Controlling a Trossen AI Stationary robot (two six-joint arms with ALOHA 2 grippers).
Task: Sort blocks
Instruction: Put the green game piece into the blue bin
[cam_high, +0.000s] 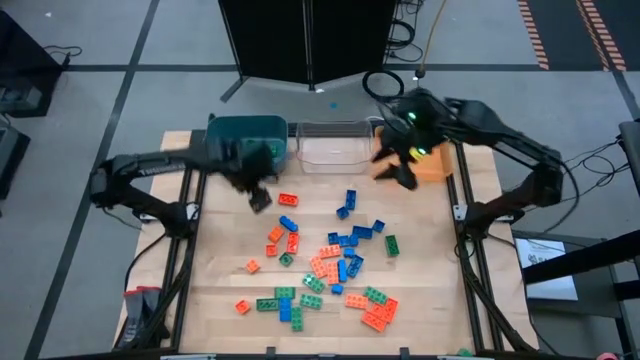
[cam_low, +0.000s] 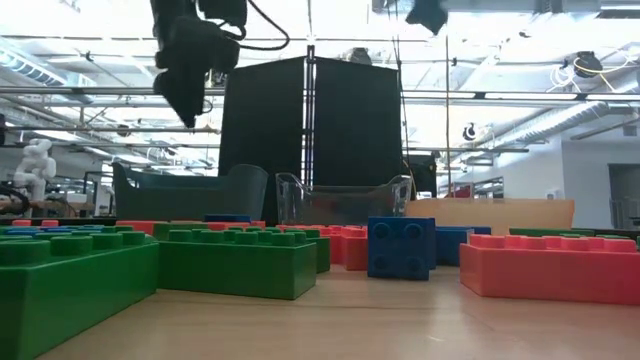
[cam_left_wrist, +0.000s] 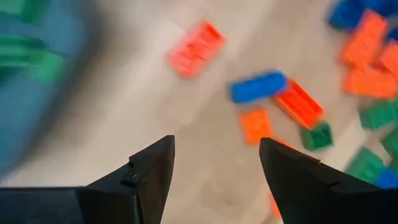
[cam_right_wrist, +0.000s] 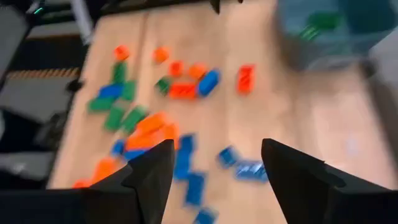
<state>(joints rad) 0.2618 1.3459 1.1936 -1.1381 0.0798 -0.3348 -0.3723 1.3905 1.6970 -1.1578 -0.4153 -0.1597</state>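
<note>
- Nearest, the front strip of the worktop (cam_high: 220, 330) holds the edge of the blocks (cam_high: 330, 265): a green, blue and orange-red scatter that reaches close to the front edge, with one orange piece lying apart toward the left.
- The scatter fills the middle of the worktop and reaches into the left third; the wood along the left and right edges is bare.
- In the low view a green brick (cam_low: 238, 262), a blue brick (cam_low: 401, 247) and a red brick (cam_low: 550, 267) stand closest, with bare wood in front of them.
- Past the pile, a band of open wood separates the farthest blocks from the bins.
- The left claw (cam_high: 259, 197) hangs over that band near the teal bin, released, nothing between its fingers (cam_left_wrist: 152, 171); a lone orange-red block (cam_high: 288, 200) lies just beside it.
- Along the far edge stand the teal bin (cam_high: 247, 127), the clear bin (cam_high: 330, 145) and the orange bin (cam_high: 435, 165), side by side; green pieces show inside the teal one.
- The right claw (cam_high: 400, 172) hovers by the orange bin at the far right, released and empty, fingers (cam_right_wrist: 152, 174) apart.
</note>
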